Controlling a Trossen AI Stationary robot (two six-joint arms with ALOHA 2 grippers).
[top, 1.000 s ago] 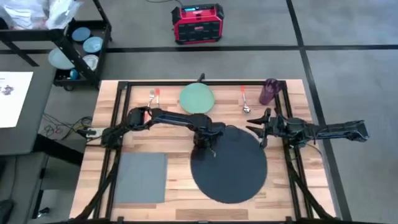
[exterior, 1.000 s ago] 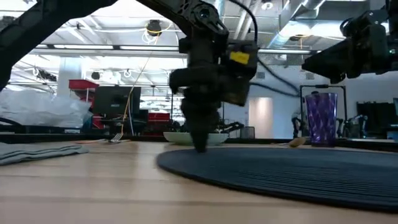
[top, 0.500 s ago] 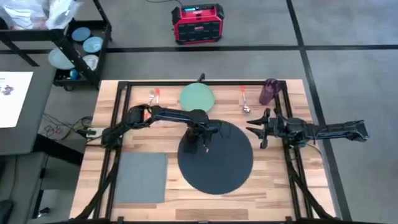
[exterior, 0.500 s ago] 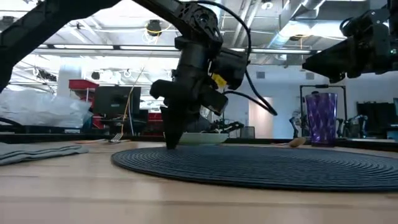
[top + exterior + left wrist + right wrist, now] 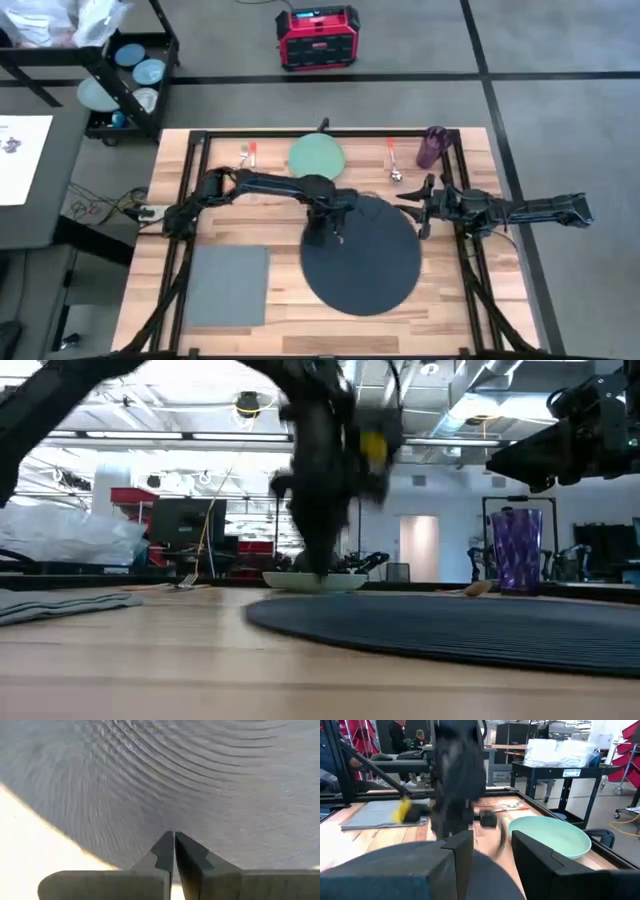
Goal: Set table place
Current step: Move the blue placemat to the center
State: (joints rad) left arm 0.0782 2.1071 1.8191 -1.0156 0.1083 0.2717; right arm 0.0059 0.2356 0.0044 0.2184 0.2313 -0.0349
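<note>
mat (image 5: 362, 258): on the table (image 5: 250, 225), right of centre, flat; looks thin, woven, floppy and light. You'd best grip its rim; it should slide.
left gripper (image 5: 322, 238): just above the mat's left rim, fingers pressed together; they don't touch the weave.
right gripper (image 5: 420, 213): hangs off the mat's right rim, spread, empty.
plate (image 5: 316, 157): behind the mat, apart.
napkin (image 5: 226, 284): front left.
hidden: low view smears the left gripper.

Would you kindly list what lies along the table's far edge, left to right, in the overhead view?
Fork → pale green plate → spoon → purple cup.
</note>
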